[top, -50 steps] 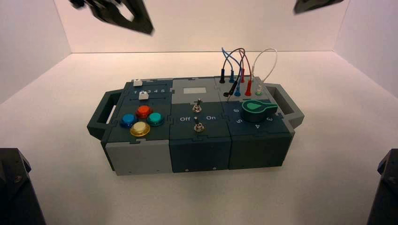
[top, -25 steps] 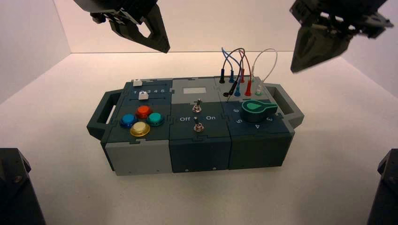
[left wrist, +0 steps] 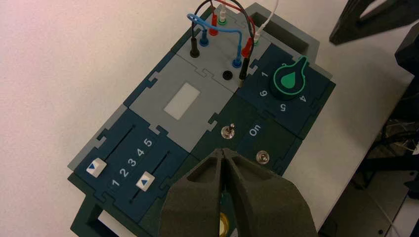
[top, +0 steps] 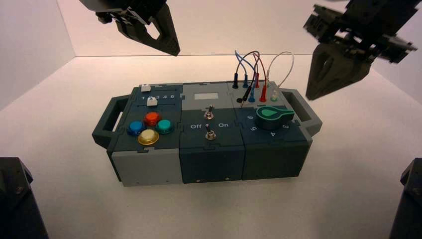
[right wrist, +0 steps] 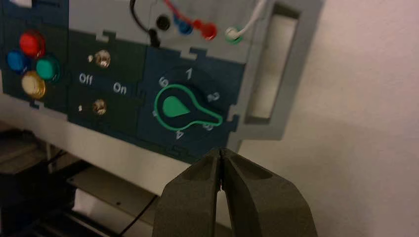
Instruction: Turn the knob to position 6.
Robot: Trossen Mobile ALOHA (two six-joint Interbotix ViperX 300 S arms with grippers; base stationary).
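The right claw (top: 311, 96) is up in the air, past the right side of the box (top: 211, 164). It is squeezed shut, with nothing in it. The dark green knob (top: 271, 118) is lower than this claw and over to its left, on the dark blue part of the box. They are apart, not touching. The knob's pointy arm (right wrist: 210, 116) points close to the white 3 (right wrist: 208, 127), a bit to the side where the 2 (right wrist: 213, 97) is. The white 6 (right wrist: 163, 82) is next to the round part of the knob, away from the pointy tip.

The left claw (top: 174, 52) waits up high, left of the right claw. It is squeezed shut and empty too. The box sits on the pale bench (top: 211, 211), lower than both claws.
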